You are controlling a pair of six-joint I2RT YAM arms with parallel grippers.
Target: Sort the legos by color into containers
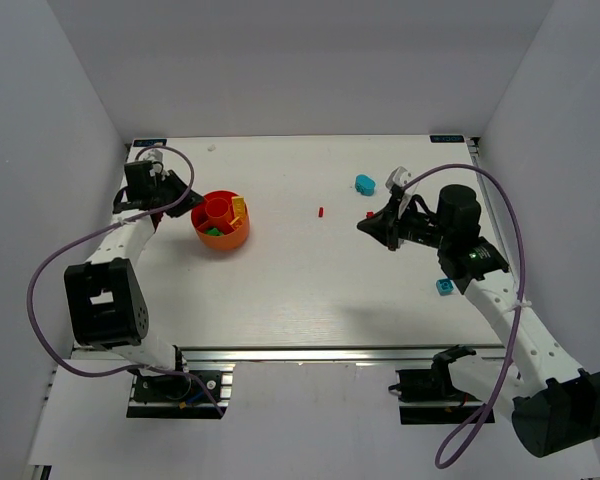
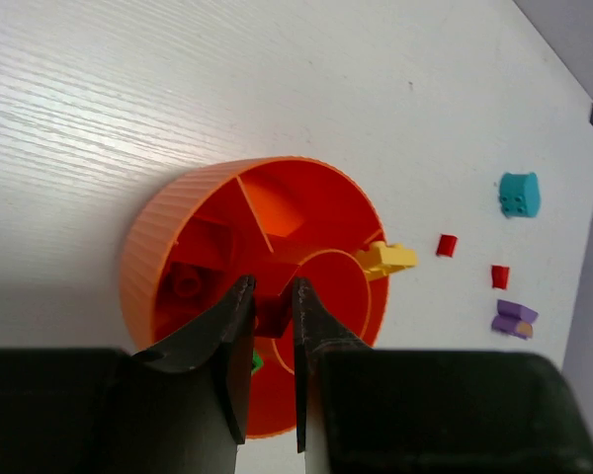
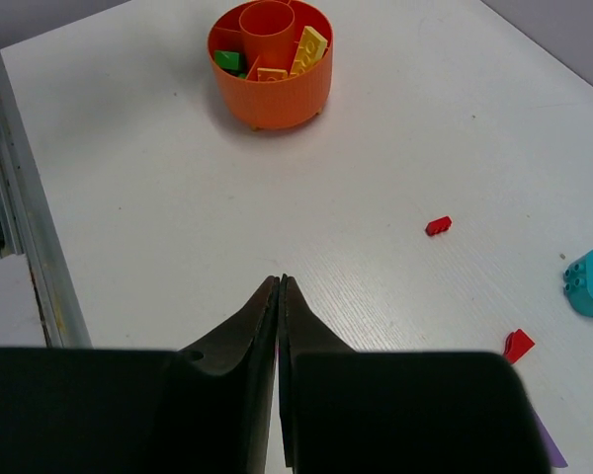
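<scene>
surface (image 1: 280, 290): white, both arms mounted at its near edge.

bowl (image 1: 226, 240): orange, round, divided into compartments around a raised centre ring. it stands upright on the left half of the surface, well apart from the loose bricks. the right wrist view shows a green brick (image 3: 227, 61) in one compartment and yellow bricks (image 3: 311, 47) in the next. the left wrist view shows a red piece (image 2: 188, 283) lying in another compartment.

left gripper (image 2: 270, 284): positioned at the bowl's left rim, fingertips over the bowl interior. jaws clenched to a narrow gap on what appears to be a dark red brick (image 2: 272, 318). the brick's full shape is hidden by the fingers.

right gripper (image 3: 279, 281): on the right half of the surface, pointing toward the bowl and well apart from it. jaws clenched, fingertips all but touching, nothing between them.

loose bricks, right half of the surface:
- cyan brick (image 1: 365, 183), toward the far edge.
- small red brick (image 1: 321, 212), between the bowl and the right gripper.
- second red brick (image 1: 370, 215), just beside the right gripper's tip.
- purple brick (image 2: 514, 319), near the second red brick.
- blue brick (image 1: 445, 286), just beside the right forearm.
</scene>
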